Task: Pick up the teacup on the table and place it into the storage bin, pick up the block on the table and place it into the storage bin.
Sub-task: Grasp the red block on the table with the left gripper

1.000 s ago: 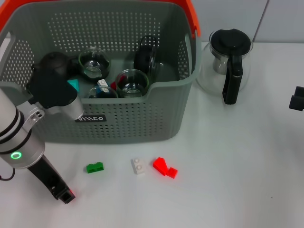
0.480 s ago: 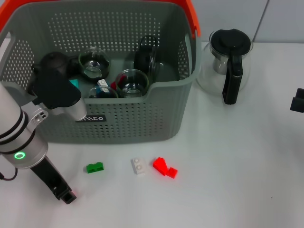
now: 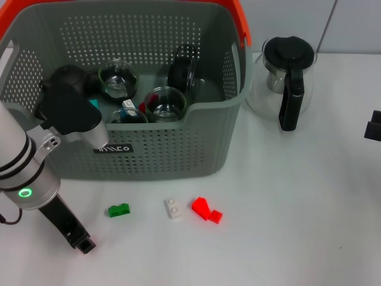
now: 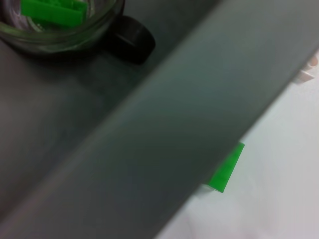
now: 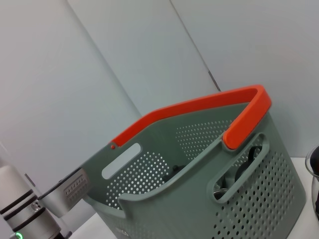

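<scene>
Grey storage bin [image 3: 161,152], dotted with perforations, orange handle [image 5: 199,107], black logo label [image 3: 114,148]. White counter [image 3: 286,226]. Green block [image 3: 119,210], white block [image 3: 173,208], red blocks [image 3: 206,210]. Clear glass pot [image 3: 284,80], black lid.

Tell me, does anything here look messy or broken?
Nothing looks broken or spilled. The glass cups lie jumbled in the storage bin, some tipped on their sides. A green block, a white block and red blocks lie loose on the table in front.

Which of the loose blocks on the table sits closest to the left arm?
The red block at the left gripper's fingertips. It lies leftmost in the row, nearest the left arm; the green block, the white block and the other red blocks sit farther right.
</scene>
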`<state>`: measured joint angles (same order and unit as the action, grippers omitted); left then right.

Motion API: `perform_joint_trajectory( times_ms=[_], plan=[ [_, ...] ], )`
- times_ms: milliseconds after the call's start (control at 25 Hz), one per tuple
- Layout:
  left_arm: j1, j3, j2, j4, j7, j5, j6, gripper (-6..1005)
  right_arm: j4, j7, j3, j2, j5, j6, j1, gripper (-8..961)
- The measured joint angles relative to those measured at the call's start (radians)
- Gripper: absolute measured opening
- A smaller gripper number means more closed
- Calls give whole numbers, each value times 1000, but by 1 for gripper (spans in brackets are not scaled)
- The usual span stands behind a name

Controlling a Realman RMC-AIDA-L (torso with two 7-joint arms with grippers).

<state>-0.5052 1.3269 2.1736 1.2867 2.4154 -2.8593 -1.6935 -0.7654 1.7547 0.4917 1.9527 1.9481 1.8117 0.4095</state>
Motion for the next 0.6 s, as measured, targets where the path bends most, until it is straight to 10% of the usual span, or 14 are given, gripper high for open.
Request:
perform_joint_trajectory(
  times_ms=[600],
  plan=[
    [-7, 6, -3, -29, 1, 0, 1, 445, 0, 0, 4, 0, 0, 0, -2, 822]
  ],
)
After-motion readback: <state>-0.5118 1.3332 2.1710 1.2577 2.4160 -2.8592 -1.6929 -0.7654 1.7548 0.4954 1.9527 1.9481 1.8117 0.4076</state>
